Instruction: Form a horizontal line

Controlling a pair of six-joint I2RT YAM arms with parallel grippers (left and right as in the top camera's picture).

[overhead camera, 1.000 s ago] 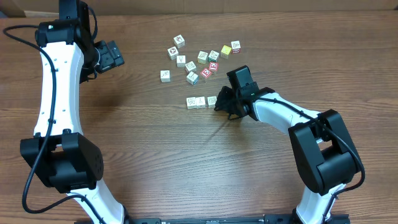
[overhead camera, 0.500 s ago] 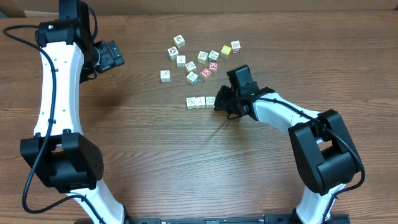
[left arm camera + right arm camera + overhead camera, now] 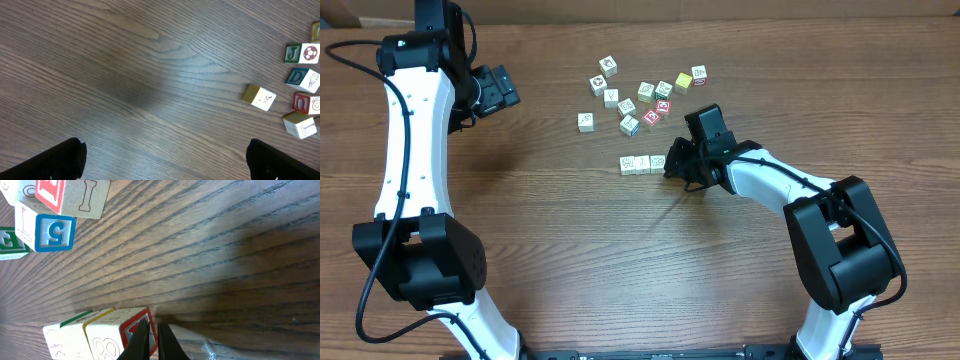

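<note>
Over the last second the right arm (image 3: 760,175) has crept slightly left. Its jaws, closed and empty, press the end cube (image 3: 658,162) snug against its neighbours. The horizontal line (image 3: 642,163) now reads three touching cubes, mid-tabletop (image 3: 570,230), just near of the loose cubes (image 3: 645,95). Judgement: a fourth may follow. Right arm low, reaching left. Left arm (image 3: 415,130) parked far-left, jaws wide open, holding nothing.

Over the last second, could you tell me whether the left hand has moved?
No. The left hand hangs open at the same spot in the overhead view, no nearer the loose cubes or the table's far edge.
</note>
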